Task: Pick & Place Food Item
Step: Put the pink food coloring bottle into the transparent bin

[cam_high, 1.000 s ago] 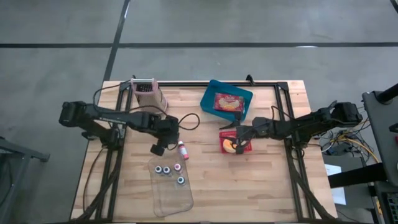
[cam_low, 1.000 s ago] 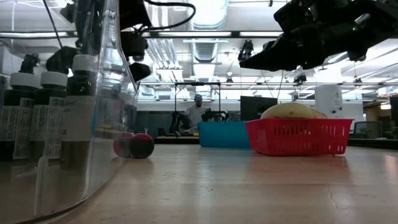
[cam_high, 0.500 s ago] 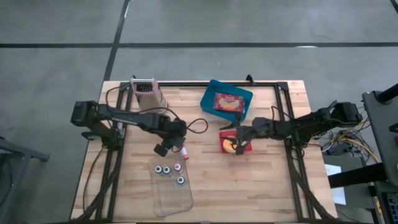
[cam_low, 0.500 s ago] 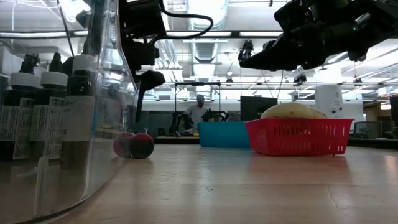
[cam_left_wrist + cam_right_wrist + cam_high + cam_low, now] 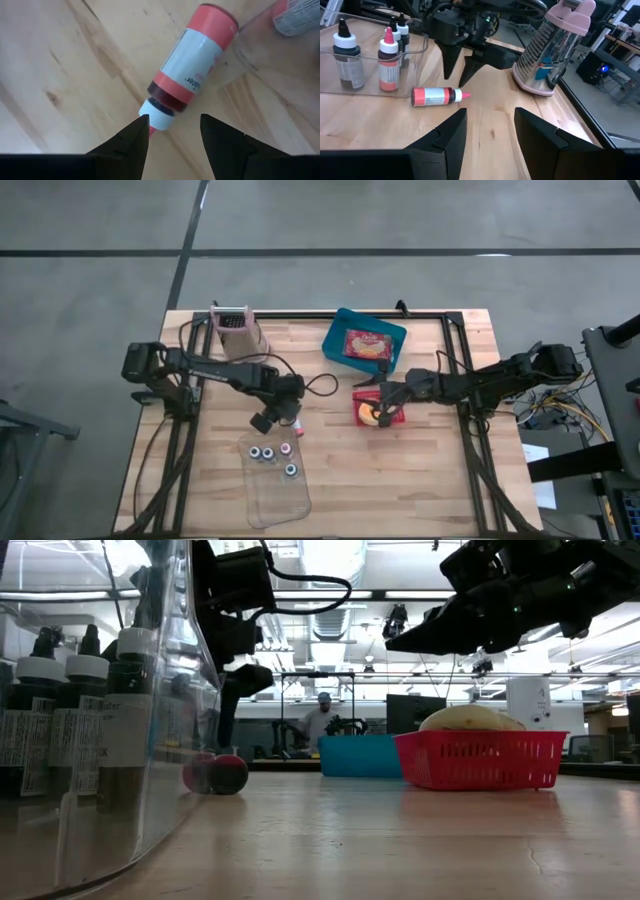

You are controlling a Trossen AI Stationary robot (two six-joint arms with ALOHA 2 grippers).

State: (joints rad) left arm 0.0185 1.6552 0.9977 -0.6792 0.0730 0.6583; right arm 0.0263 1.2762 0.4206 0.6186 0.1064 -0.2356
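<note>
A red bottle with a white label and white cap [image 5: 192, 60] lies on its side on the wood table [image 5: 420, 470], next to a clear tray [image 5: 275, 480]; it also shows in the high view [image 5: 294, 424]. My left gripper [image 5: 172, 135] is open just above the bottle's cap end, fingers pointing down, and also shows in the high view [image 5: 287, 412]. My right gripper [image 5: 385, 410] is open and empty above a red basket [image 5: 480, 760] that holds a yellowish food item [image 5: 470, 718]. A blue bin [image 5: 365, 343] holds a red food packet [image 5: 366, 345].
The clear tray holds four upright small bottles [image 5: 272, 458]. A metal grater with a pink top [image 5: 238, 330] stands at the far left. A black frame [image 5: 440, 316] runs along the table's far and side edges. A person [image 5: 318, 720] is in the room beyond.
My left gripper has gone toward the table's right edge and down, until it stands over the cap end of the red bottle. The bottle has stayed where it was.
</note>
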